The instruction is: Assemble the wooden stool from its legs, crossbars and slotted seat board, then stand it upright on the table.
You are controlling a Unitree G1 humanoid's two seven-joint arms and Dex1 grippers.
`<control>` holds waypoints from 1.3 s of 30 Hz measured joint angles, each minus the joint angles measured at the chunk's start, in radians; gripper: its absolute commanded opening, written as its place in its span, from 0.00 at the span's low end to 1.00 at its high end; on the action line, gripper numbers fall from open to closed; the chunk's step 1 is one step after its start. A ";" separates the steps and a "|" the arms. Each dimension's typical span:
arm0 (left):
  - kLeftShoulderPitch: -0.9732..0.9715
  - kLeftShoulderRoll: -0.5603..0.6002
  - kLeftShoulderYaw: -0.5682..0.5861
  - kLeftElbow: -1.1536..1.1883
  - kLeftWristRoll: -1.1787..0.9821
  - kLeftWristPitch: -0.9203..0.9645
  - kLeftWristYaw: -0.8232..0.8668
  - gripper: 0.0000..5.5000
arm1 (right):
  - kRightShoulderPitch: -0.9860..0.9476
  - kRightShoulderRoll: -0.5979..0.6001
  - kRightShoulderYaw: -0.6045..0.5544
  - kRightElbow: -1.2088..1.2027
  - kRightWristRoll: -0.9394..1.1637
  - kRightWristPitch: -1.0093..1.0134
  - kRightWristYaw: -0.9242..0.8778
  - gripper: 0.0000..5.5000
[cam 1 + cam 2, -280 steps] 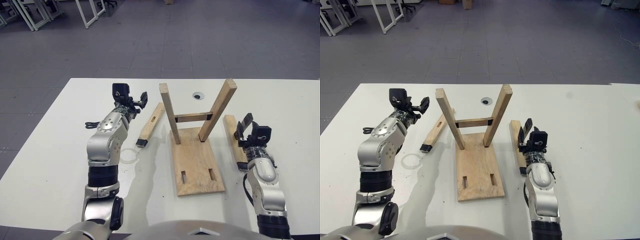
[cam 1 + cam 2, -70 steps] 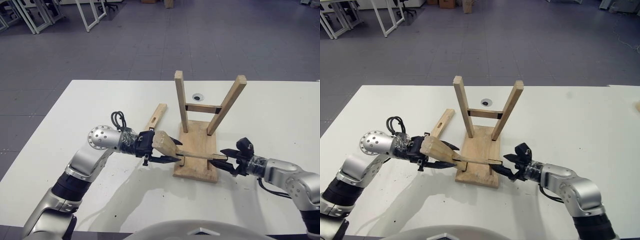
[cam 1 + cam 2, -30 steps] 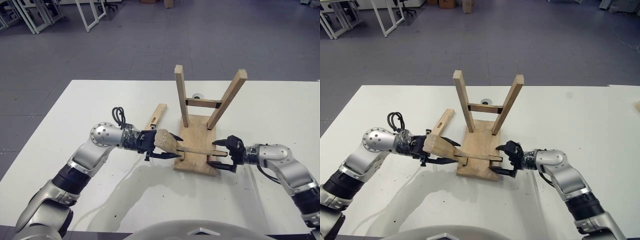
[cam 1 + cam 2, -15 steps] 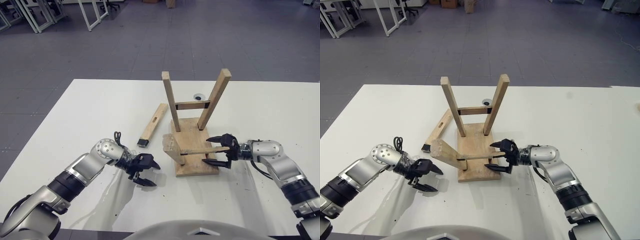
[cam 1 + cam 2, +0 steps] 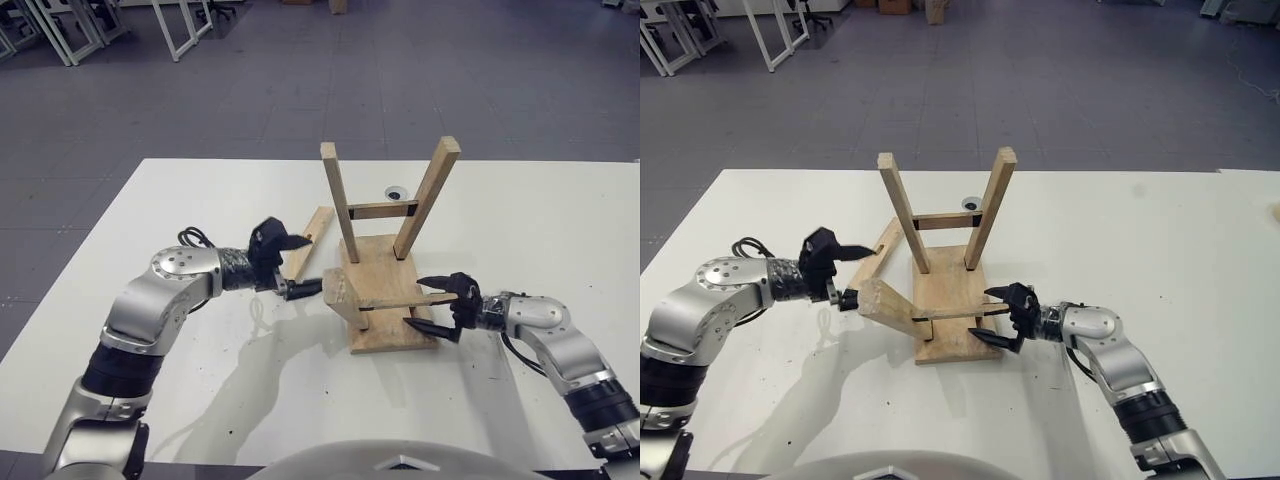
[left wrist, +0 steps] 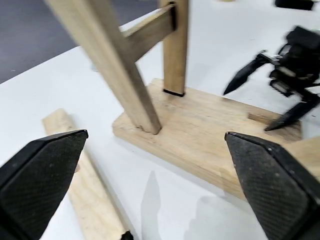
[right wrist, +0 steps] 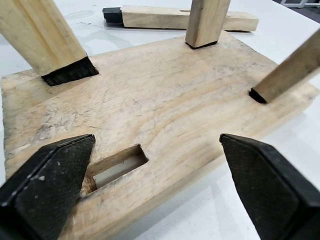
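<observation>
The slotted seat board lies flat on the white table. Two legs stand in its far slots, joined by a crossbar. A third leg leans in the near left slot, and a thin crossbar sticks out of it to the right. My right gripper is open at the board's near right corner, its fingers spread around that crossbar's free end and over the empty slot. My left gripper is open, hovering between the third leg and a loose leg on the table.
A round cable hole sits in the table behind the standing legs. The table's far edge runs just beyond it, with grey floor past it.
My left gripper has moved from low over the near table up and away, to beside the loose leg's black end. The right gripper has stayed open by the crossbar's end.
</observation>
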 measured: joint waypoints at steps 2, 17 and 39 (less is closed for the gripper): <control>0.009 -0.040 -0.021 0.030 0.119 -0.002 0.155 0.92 | 0.018 0.008 -0.031 -0.037 0.018 0.053 -0.026 0.84; 0.091 -0.252 -0.042 0.334 0.310 -0.136 0.444 0.78 | -0.067 0.156 -0.390 -0.303 0.245 0.419 -0.402 0.84; 0.207 -0.286 0.247 0.354 0.121 -0.229 0.363 0.38 | -0.212 0.252 -0.559 -0.390 0.535 0.727 -0.665 0.96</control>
